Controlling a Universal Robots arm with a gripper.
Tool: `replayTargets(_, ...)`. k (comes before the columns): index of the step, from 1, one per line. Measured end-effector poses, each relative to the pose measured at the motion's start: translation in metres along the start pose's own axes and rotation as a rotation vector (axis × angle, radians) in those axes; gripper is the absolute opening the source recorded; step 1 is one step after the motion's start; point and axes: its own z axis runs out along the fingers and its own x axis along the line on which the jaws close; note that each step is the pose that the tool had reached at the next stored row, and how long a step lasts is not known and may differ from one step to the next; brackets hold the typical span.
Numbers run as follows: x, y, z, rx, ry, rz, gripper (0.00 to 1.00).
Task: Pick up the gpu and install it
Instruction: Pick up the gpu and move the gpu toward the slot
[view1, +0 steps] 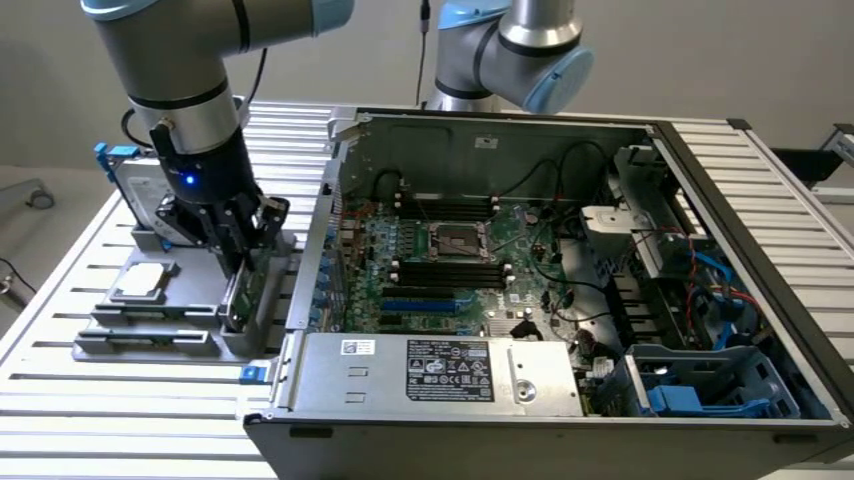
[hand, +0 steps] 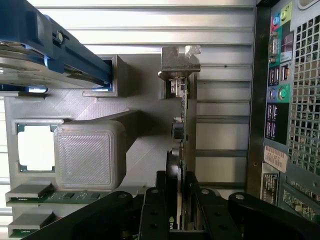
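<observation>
The gpu (view1: 244, 290) stands on edge in a slot of the grey holder (view1: 147, 340), at the exterior view's left, beside the open computer case (view1: 747, 190). My gripper (view1: 240, 250) has come straight down over it. In the wrist view the gpu (hand: 183, 125) runs away from the camera, its silver end bracket at the far end. My gripper (hand: 177, 187) straddles the card's near end, with one black finger (hand: 155, 200) close on each side. The jaws are closed on the card.
The holder also carries a square silver CPU chip (view1: 143, 280), a hard drive in a blue bracket (view1: 134, 190) and memory sticks (hand: 30, 192). The case's motherboard (view1: 454, 260) lies exposed. A second arm (view1: 521, 50) stands behind the case.
</observation>
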Motion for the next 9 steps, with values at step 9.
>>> replayTargets(9,0.0,0.0,-0.0038,-0.0001,-0.0001,0.0,0.27)
